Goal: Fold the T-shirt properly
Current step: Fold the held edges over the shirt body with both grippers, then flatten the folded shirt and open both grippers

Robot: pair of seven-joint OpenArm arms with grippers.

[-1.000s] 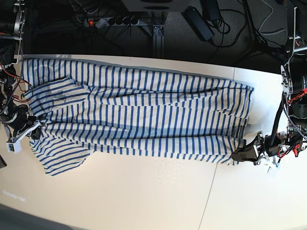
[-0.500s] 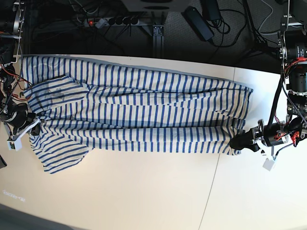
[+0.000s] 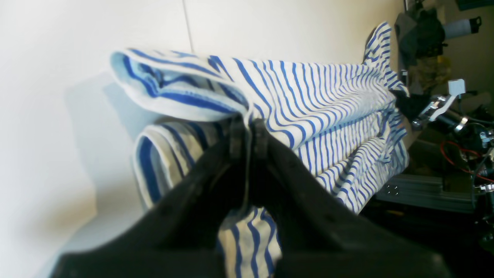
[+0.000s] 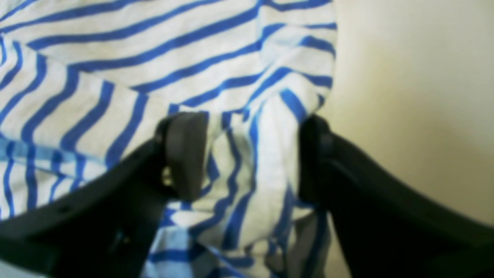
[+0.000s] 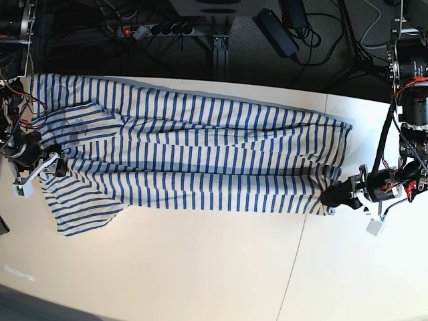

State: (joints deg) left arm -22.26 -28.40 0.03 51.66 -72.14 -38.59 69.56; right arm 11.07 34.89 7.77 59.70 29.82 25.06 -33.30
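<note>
The soft white T-shirt with thin blue stripes [image 5: 194, 160] lies stretched across the white table [image 5: 200, 267]. The left gripper [image 3: 247, 129] clamps its hem corner to hold it taut. The right gripper [image 4: 251, 154] stands open, cloth bunched loose between its jaws.

You are looking at a robotics lab or test bench, not a home. A plain white table [image 5: 200, 267] made of joined panels stands over a dark floor strewn with black cables [image 5: 321, 40], a power strip [image 5: 157, 29] with a lit red switch, and a black power brick [image 5: 276, 30]. Bare aluminium framing [image 5: 221, 47] and exposed red wiring [image 5: 20, 110] on the arms confirm it.
</note>
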